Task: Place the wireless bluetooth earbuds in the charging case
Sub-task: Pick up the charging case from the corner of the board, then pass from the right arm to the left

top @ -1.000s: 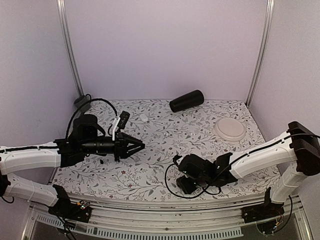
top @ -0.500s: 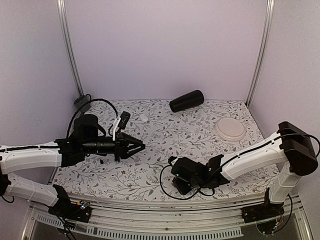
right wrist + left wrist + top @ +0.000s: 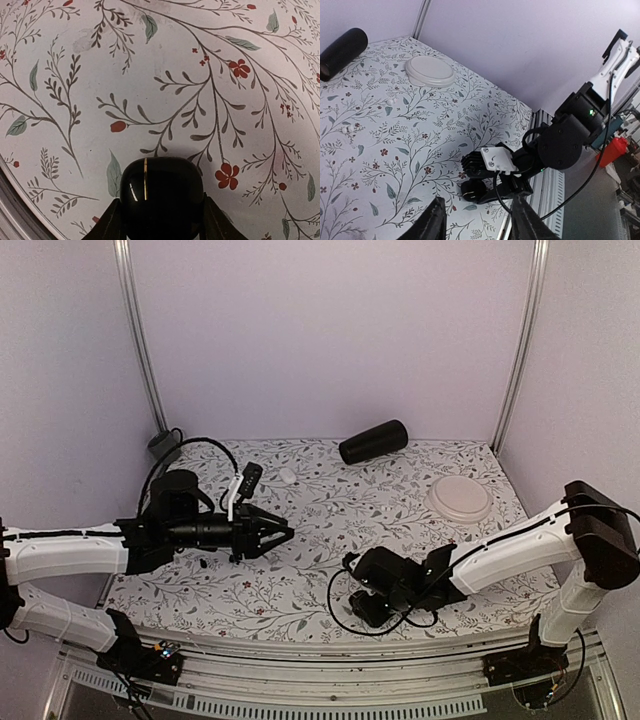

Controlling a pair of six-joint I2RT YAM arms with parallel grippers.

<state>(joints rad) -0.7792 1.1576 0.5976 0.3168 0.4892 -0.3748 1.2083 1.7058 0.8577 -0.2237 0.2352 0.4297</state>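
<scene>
The charging case [image 3: 162, 197] is a glossy black rounded box with a thin gold line, its lid closed. My right gripper [image 3: 161, 216] is shut on it, one finger on each side, low over the flowered table near the front edge. The case also shows in the top view [image 3: 360, 610] and in the left wrist view [image 3: 471, 189]. My left gripper [image 3: 284, 533] is open and empty, held above the table to the left and pointing toward the right arm; its fingertips [image 3: 432, 225] frame the bottom of its wrist view. Two small whitish earbuds lie apart near the middle of the table.
A black cylinder [image 3: 373, 441] lies at the back of the table. A white round disc [image 3: 458, 498] sits at the back right. A small white object [image 3: 287, 475] lies at the back, left of centre. The table's front edge and rail run just below the right gripper.
My right gripper, with the case, shifted a little left and then back right, staying near the front edge. My left gripper edged slightly to the right.
</scene>
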